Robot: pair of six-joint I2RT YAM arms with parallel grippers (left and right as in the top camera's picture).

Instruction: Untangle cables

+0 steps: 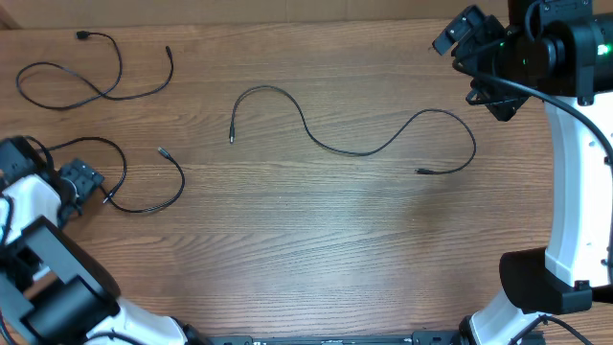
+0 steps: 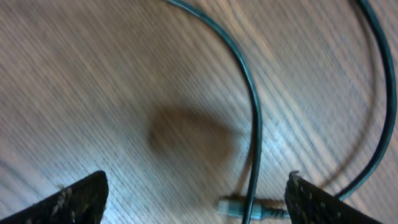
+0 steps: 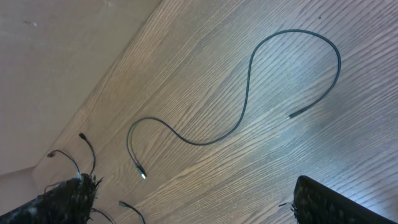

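while both grippers were spread open, three thin black cables lay apart on the brown wood-grain table (image 1: 316,259).
left gripper (image 1: 86,182) sat low at the left edge, fingers (image 2: 74,199) wide over the looped left cable (image 1: 180,182), its silvery plug (image 2: 233,206) between them, unpinched. right gripper (image 1: 471,65) hung top right, empty. long s-curved cable (image 1: 354,150) mid-table, third cable (image 1: 120,67) top left.
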